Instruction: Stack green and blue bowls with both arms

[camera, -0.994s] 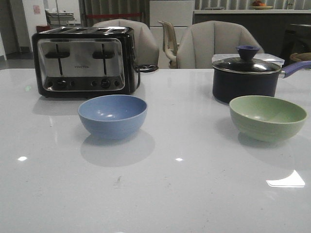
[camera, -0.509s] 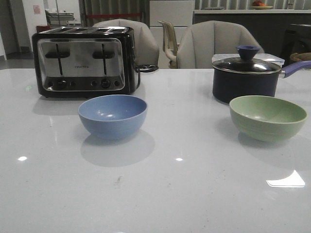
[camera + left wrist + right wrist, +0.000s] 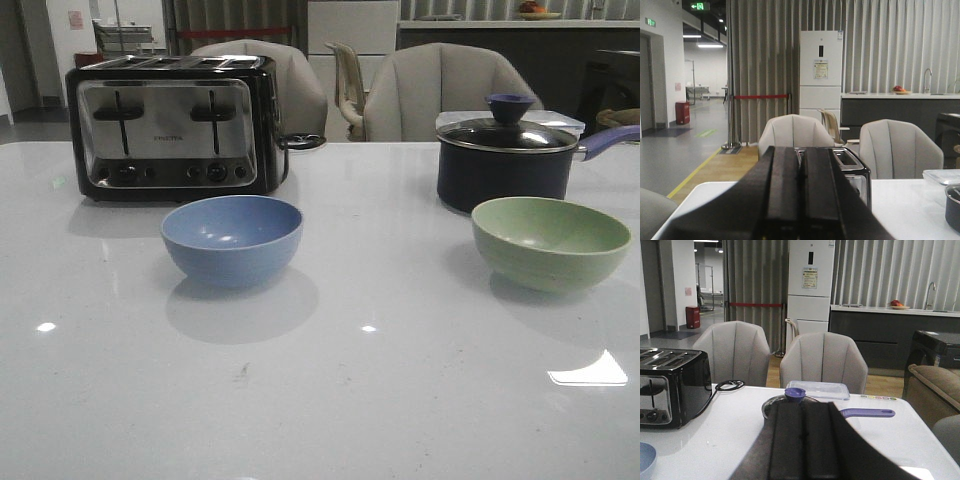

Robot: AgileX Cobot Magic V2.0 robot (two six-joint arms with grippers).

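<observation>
The blue bowl (image 3: 232, 238) stands upright on the white table, left of centre, in front of the toaster. Over at the right, the green bowl (image 3: 551, 242) stands upright in front of the saucepan. The two bowls are well apart. Neither arm shows in the front view. My left gripper (image 3: 800, 150) is shut, its black fingers pressed together with nothing between them, pointing toward the toaster. My right gripper (image 3: 804, 405) is shut and empty too, pointing toward the saucepan. A sliver of the blue bowl (image 3: 646, 460) shows at the right wrist view's edge.
A black and chrome toaster (image 3: 170, 125) stands at the back left, its cable (image 3: 300, 141) trailing behind. A dark saucepan (image 3: 508, 160) with a glass lid and purple handle is at the back right, a clear container (image 3: 819, 389) behind it. Grey chairs (image 3: 445, 92) line the far edge.
</observation>
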